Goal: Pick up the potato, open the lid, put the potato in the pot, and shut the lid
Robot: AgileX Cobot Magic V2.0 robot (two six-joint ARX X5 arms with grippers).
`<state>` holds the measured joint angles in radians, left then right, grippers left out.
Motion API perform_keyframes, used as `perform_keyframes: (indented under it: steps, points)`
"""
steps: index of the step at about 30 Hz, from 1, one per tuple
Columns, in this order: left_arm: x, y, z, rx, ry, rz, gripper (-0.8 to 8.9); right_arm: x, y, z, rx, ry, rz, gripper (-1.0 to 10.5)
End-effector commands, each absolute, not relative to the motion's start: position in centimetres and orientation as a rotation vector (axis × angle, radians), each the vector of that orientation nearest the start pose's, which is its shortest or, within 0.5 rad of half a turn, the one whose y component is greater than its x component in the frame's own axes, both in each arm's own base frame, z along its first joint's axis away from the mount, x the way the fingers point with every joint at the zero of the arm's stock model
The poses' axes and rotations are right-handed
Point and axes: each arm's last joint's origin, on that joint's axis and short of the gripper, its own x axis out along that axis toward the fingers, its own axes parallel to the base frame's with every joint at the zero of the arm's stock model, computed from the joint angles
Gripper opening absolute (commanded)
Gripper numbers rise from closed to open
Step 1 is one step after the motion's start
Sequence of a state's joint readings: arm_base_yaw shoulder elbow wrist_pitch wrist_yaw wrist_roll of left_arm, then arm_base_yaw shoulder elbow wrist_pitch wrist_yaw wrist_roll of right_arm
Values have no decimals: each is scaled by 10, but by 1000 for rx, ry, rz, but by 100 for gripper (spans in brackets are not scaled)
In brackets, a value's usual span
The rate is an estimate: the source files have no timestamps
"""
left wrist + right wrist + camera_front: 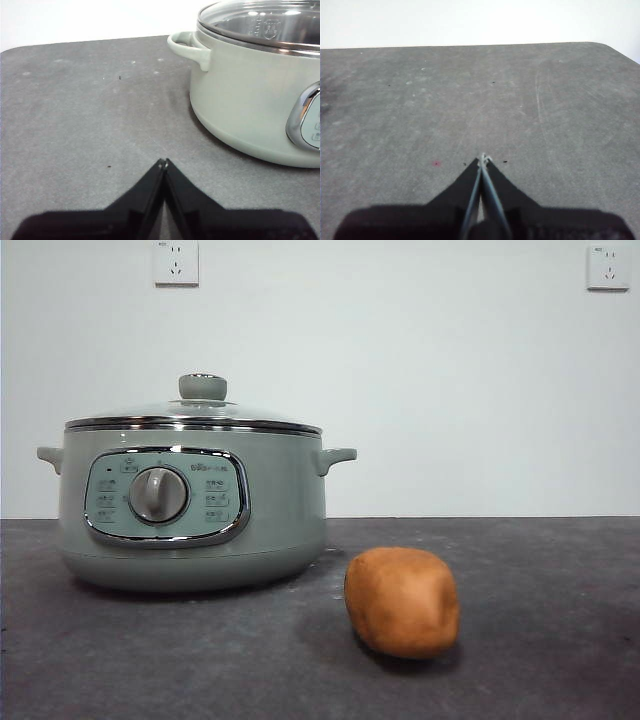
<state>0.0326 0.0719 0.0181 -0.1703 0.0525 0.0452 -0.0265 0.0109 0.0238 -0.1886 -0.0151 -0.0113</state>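
Observation:
The orange-brown potato lies on the dark table, in front of and to the right of the pot. The sage-green pot stands at the left with its glass lid on, pale green knob on top. In the left wrist view the pot and lid show beside my left gripper, which is shut, empty and apart from the pot. My right gripper is shut and empty over bare table; the potato is out of its view. Neither arm shows in the front view.
The grey table runs to a white wall with two sockets. The table's far edge and a rounded corner show in the right wrist view. One pot handle sticks out towards the left gripper's side.

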Motion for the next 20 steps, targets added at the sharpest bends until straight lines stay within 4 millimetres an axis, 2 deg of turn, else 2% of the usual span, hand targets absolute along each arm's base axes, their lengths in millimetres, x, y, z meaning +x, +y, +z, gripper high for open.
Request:
perform_keyframes:
  steps: [1, 12, 16, 18, 20]
  points:
    - [99, 2, 145, 41, 220, -28, -3, 96, -2, 150, 14, 177, -15, 0]
    - [99, 2, 149, -11, 201, -25, 1, 95, 0, 156, 289, 166, 40, 8]
    - [98, 2, 158, -28, 202, -25, 9, 93, 1, 165, 378, 157, 75, 129]
    - [97, 2, 166, -38, 190, -25, 75, 92, 2, 172, 408, 147, 116, 172]
    - [96, 1, 176, -58, 173, -33, 183, 90, 4, 180, 429, 139, 161, 197]
